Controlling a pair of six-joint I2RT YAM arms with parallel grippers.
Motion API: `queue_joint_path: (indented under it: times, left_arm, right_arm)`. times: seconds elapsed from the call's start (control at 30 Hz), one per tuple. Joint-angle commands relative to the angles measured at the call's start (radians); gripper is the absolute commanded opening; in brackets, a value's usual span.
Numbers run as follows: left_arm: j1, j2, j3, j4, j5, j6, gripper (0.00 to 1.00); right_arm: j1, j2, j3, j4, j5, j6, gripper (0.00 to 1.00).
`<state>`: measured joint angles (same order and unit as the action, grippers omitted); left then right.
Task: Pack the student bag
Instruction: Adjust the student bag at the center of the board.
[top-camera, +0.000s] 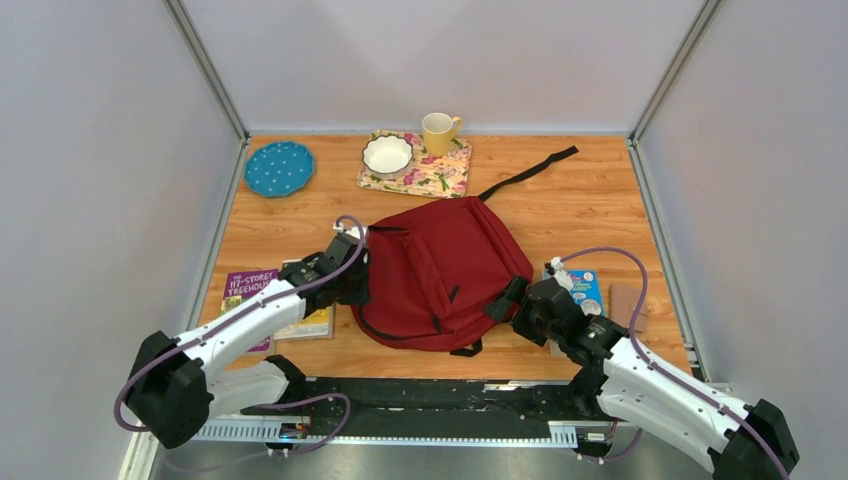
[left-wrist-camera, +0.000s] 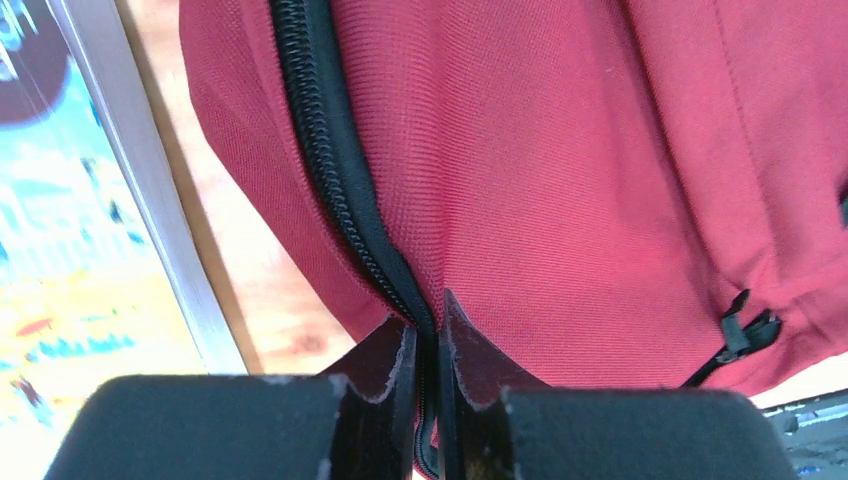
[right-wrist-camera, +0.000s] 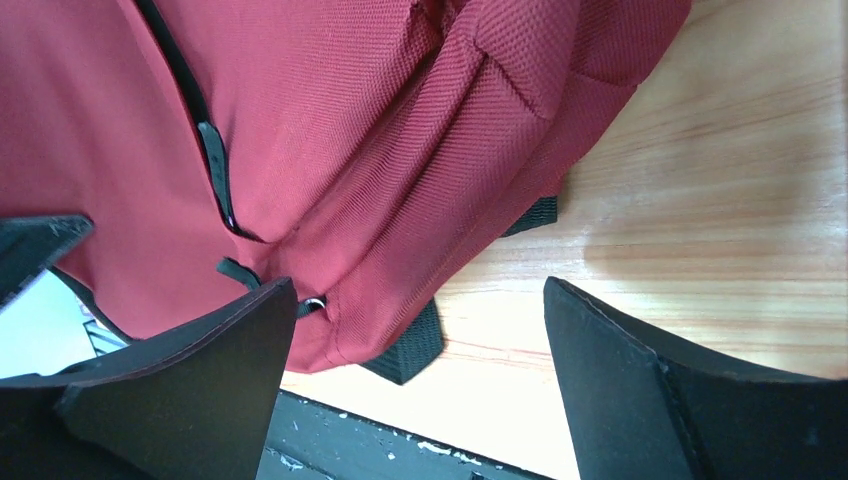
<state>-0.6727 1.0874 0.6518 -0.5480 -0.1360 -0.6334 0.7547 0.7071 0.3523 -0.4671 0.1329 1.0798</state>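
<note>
Pale walls box in a wooden table (top-camera: 560, 215). The bag (top-camera: 440, 265) lies flat in the middle of it, between my two arms.

My left claw (left-wrist-camera: 428, 320) is nipped almost shut on the black zip (left-wrist-camera: 330, 150) at the bag's left edge. I cannot tell whether it has the puller itself or only the track. The teeth above it look closed. My right claw (right-wrist-camera: 418, 285) stands wide open with nothing in it, just beside the bag's near right corner.

I judge this to be the opening step, with nothing packed yet. The next move calls for a pull along the zip's curve while my right claw pins the fabric. Otherwise the soft bag may simply drag.

The purple book (top-camera: 250, 285) by my left arm reads "117-STOREY TREEHOUSE". The print on the blue book (top-camera: 585, 288) is too small to read. I see no brand on the bag.
</note>
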Motion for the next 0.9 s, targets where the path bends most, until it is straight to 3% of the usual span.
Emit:
queue_joint_path:
  times: [0.0, 0.03, 0.1, 0.13, 0.17, 0.27, 0.4, 0.6, 0.87]
  left_arm:
    - [0.103, 0.054, 0.118, 0.046, 0.102, 0.216, 0.11]
    - [0.113, 0.071, 0.121, 0.049, 0.119, 0.25, 0.13]
    - [0.139, 0.091, 0.135, 0.031, 0.153, 0.256, 0.27]
    - [0.139, 0.092, 0.135, 0.022, 0.159, 0.262, 0.4]
    - [0.139, 0.091, 0.131, -0.002, 0.142, 0.25, 0.62]
    - [0.139, 0.037, 0.072, -0.023, 0.136, 0.196, 0.92]
    - [0.14, -0.143, -0.018, -0.044, 0.067, 0.108, 0.92]
    - [0.139, -0.338, 0.012, -0.058, 0.101, 0.026, 0.92]
    - [0.139, -0.362, 0.002, 0.224, 0.403, -0.087, 0.92]
  right_arm:
    - [-0.026, 0.005, -0.032, 0.128, -0.067, 0.003, 0.96]
    - [-0.026, 0.02, -0.033, 0.166, -0.078, 0.008, 0.96]
    - [-0.025, 0.043, -0.038, 0.2, -0.101, 0.029, 0.96]
    - [-0.026, 0.054, -0.035, 0.215, -0.102, 0.032, 0.96]
    - [-0.025, 0.078, -0.035, 0.217, -0.104, 0.035, 0.96]
    - [-0.026, 0.098, -0.036, 0.22, -0.099, 0.052, 0.97]
    - [-0.028, 0.075, -0.049, 0.202, -0.082, 0.071, 0.97]
    - [-0.028, 0.02, -0.078, 0.16, -0.042, 0.068, 0.97]
    - [-0.026, -0.009, -0.073, 0.144, -0.038, 0.065, 0.97]
